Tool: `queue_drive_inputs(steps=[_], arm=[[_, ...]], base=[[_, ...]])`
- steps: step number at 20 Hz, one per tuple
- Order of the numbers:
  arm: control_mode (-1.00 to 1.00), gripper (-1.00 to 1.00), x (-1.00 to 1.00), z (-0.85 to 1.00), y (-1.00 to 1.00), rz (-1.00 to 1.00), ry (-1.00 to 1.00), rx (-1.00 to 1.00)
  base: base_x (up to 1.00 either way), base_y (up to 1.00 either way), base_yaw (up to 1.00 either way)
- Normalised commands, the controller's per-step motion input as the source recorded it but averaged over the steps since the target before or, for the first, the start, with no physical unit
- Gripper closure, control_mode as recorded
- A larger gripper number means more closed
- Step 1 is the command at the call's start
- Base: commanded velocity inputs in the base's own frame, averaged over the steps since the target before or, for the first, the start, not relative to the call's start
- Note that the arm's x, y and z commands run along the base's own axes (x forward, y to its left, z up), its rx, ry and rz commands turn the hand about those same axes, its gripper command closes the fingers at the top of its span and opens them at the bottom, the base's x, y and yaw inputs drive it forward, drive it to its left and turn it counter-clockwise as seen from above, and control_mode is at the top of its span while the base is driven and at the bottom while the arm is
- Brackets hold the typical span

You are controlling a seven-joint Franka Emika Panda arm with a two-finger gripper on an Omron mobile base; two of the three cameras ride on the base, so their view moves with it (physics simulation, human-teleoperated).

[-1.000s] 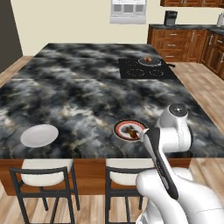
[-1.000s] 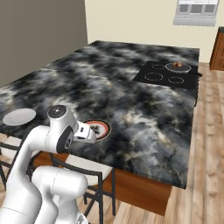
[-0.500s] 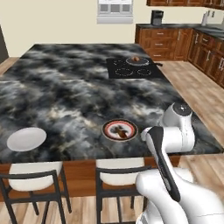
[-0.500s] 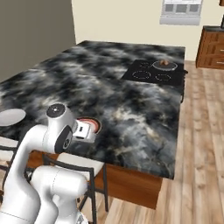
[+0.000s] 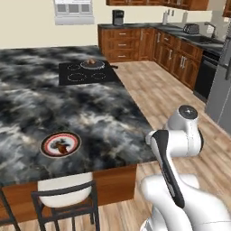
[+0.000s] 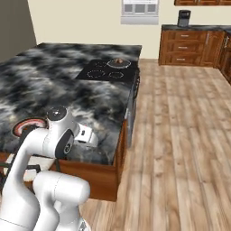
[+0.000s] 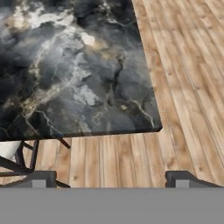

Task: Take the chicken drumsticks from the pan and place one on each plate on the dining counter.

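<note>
With the tool [image 7: 109,178] spread wide and empty, the round dark grey pan [image 5: 92,65] on the black cooktop [image 5: 85,73] was best approached from above the remaining golden-brown drumstick [image 5: 92,61].

The dining counter [image 5: 85,108], a black-grey marble slab with white veins on a reddish-brown wood base, carried a red-rimmed plate [image 5: 60,144] near its front edge, a drumstick [image 5: 60,145] on it. Far back, a black cooktop [image 5: 85,74] was set into the slab, the pan [image 5: 92,64] on its far right burner.
</note>
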Motion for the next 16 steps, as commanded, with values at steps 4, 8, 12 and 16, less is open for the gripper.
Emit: queue_drive_inputs(steps=[4, 8, 12, 16], arm=[[1.00, -1.00, 0.00, 0.00, 0.00, 0.00, 0.00, 0.00], [1.00, -1.00, 0.00, 0.00, 0.00, 0.00, 0.00, 0.00], [1.00, -1.00, 0.00, 0.00, 0.00, 0.00, 0.00, 0.00], [1.00, -1.00, 0.00, 0.00, 0.00, 0.00, 0.00, 0.00]], base=[[0.05, -1.00, -0.11], [0.20, -1.00, -0.02], [0.43, -0.95, 0.00], [0.72, -0.73, 0.08]])
